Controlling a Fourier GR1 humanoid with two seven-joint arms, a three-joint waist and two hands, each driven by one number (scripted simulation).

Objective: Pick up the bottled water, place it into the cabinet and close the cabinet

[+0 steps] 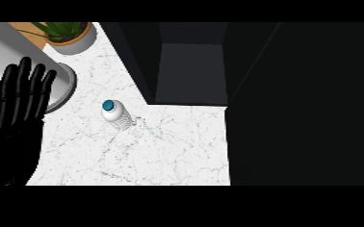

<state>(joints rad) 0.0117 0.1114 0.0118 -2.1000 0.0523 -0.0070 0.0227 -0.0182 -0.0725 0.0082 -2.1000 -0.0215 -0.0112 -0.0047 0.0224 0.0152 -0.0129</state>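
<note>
1. Item: bottled water [116,115]. It stood upright on the white marble counter [163,149], viewed from almost straight above. It was near the left front corner of the open cabinet [192,72] and well apart from the only hand in view.
2. Appearance: a small bottle with a pale, translucent body ribbed along its lower part. It had a rounded shoulder and a teal cap [108,106]. No label could be read.
3. Handling, as judged: probably light, with a thin plastic wall likely to give under a squeeze. The surface looked smooth and round, so it might slip or roll. With its narrow base, a sideways knock could tip it over.
4. Recommended hold: from the side, round the ribbed mid-body below the shoulder, with the thumb opposite the fingers. The cap seemed too small for a sound hold.
5. Left hand [25,94]: black, at the view's left edge, resting. Its fingers were straight, spread and pointing up, and it held nothing.
6. Right hand: it did not appear in the view, so its fingers could not be described.
7. Cabinet: dark, with a grey interior showing, so it was open to receive the bottle. The black mass to its right may have been the door, though this could not be told.
8. Sundries: a potted plant [71,36] at the upper left, and a grey round object [62,84] partly behind the left hand.
</note>
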